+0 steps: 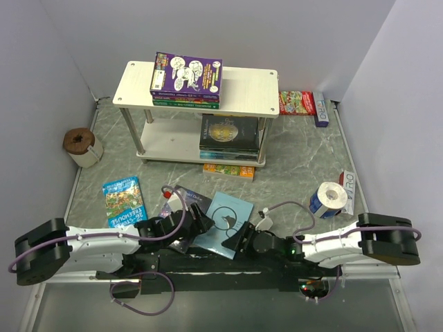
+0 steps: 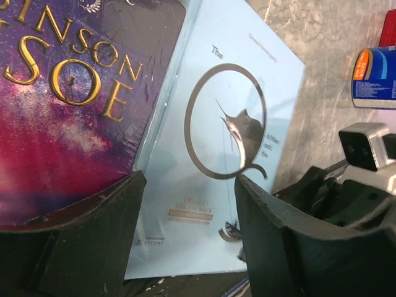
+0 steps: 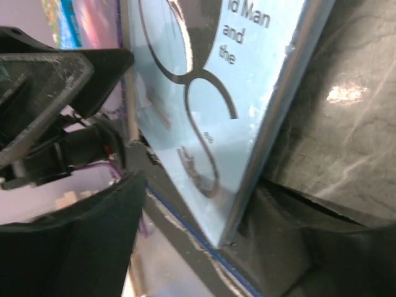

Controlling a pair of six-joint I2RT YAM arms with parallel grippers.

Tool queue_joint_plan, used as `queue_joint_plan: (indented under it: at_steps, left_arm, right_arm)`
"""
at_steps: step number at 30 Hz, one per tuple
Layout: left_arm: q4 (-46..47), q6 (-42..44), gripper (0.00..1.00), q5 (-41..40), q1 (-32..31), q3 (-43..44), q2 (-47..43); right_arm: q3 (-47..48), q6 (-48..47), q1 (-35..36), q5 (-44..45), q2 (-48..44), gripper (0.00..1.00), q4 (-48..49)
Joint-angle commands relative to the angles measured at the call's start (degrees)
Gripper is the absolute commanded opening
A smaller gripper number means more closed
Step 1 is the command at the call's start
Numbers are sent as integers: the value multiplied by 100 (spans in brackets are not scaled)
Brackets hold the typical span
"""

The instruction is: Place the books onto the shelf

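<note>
A light blue book (image 1: pixel 225 220) with a black swirl lies near the table's front edge, partly over a dark starry book (image 1: pixel 181 205). My left gripper (image 1: pixel 202 225) is open. In the left wrist view the left gripper (image 2: pixel 189 179) straddles the light blue book's (image 2: pixel 179 204) near edge, its left finger over the dark book (image 2: pixel 62 124). My right gripper (image 1: pixel 239 242) is open at the book's near right corner. In the right wrist view that gripper (image 3: pixel 204 192) has the blue book's (image 3: pixel 247 93) corner between its jaws. The shelf (image 1: pixel 249 90) carries a purple-topped stack (image 1: pixel 187 76); a dark book (image 1: pixel 230 133) lies on its lower board.
A blue cartoon book (image 1: pixel 124 200) lies at front left. A tape roll (image 1: pixel 329 197) (image 2: pixel 374 77) and a white box (image 1: pixel 349 188) stand to the right. A brown roll (image 1: pixel 82 145) is at far left. A red box (image 1: pixel 297 102) lies to the right of the shelf. Walls close three sides.
</note>
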Motion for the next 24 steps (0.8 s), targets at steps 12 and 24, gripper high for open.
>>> queue_joint_plan:
  at_steps: [12,24]
  left_arm:
    - [-2230,-222,65,-830,-427,375,-1441]
    - [-2735,393,87,-938,-427,175,-4228]
  right_arm:
    - [985,-1771,596,622,-2159,28,-2306]
    - [1599,-2798,446,59,-3893,0,-3887]
